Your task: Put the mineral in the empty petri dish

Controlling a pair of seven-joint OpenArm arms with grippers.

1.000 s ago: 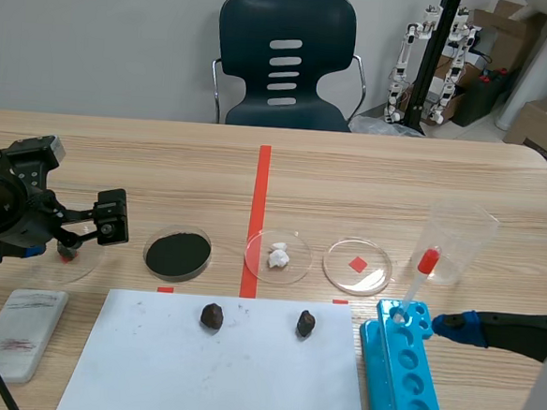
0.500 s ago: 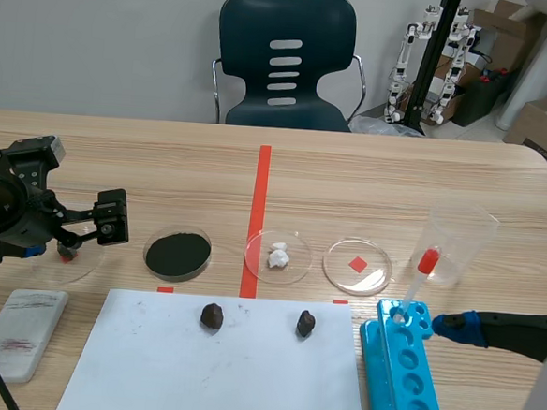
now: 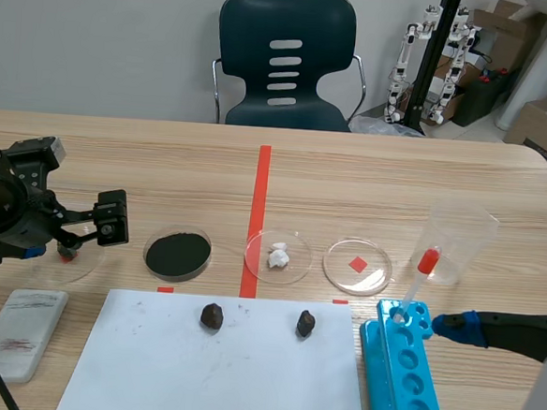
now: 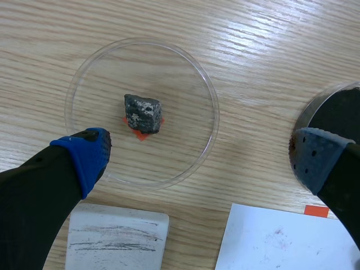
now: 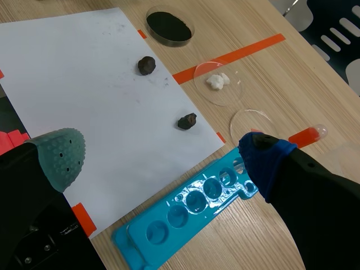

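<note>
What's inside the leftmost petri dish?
A dark speckled mineral lies near the middle of the dish. It hides most of the red mark beneath it; only the mark's edges show.

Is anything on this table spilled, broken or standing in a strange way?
Nothing is spilled or broken. Two small things stand out: the dropper leans at a tilt in the end hole of the blue rack, not upright, and the white slab beside the paper bears dark streaks.
</note>
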